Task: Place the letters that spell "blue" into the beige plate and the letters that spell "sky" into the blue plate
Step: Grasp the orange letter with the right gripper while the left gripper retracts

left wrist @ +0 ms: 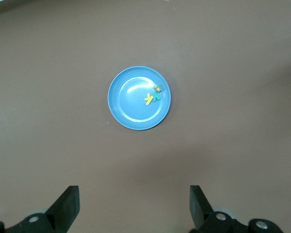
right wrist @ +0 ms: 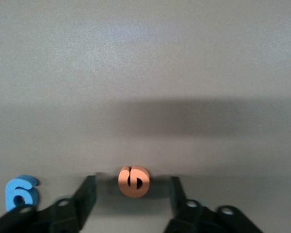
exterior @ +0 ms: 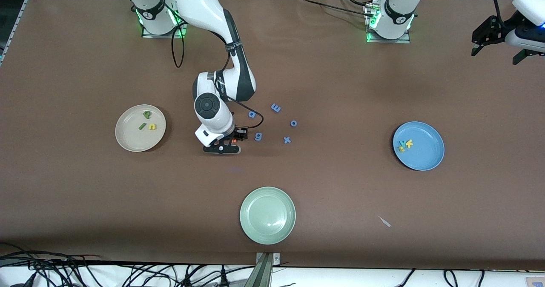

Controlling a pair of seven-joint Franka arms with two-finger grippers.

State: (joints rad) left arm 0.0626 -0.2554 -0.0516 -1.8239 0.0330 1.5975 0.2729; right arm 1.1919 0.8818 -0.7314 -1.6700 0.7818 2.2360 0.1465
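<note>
the beige plate (exterior: 127, 140) sits on the brown table (exterior: 340, 87) toward the right arm's end, and it holds three letters: a green b (exterior: 147, 115), a green stick-like l (exterior: 142, 126) and a yellow u (exterior: 152, 127), all lying close together on the part of the plate farther from the front camera. the blue plate (exterior: 425, 157) lies toward the left arm's end of the table and holds a yellow k (exterior: 408, 143), a teal y (exterior: 402, 144) and a small yellow s (exterior: 401, 149), bunched on the side of the plate that faces the middle of the table. a pale green plate (exterior: 267, 214) rests near the table's front edge, about midway along it. the orange e (right wrist: 134, 181) lies on the table between the beige plate and the blue loose letters, and the right gripper (right wrist: 133, 196) is down at the surface with its fingers either side of the e, a small gap showing on each side, so the jaws are partly apart and not pressing it. a blue g (exterior: 258, 136) lies just beside that gripper, with a blue p (exterior: 252, 114), m (exterior: 276, 107), o (exterior: 293, 123) and x (exterior: 287, 140) scattered near the table's middle. the left gripper (left wrist: 134, 206) waits up in the air by the left arm's end of the table, its jaws spread wide and holding nothing.
</note>
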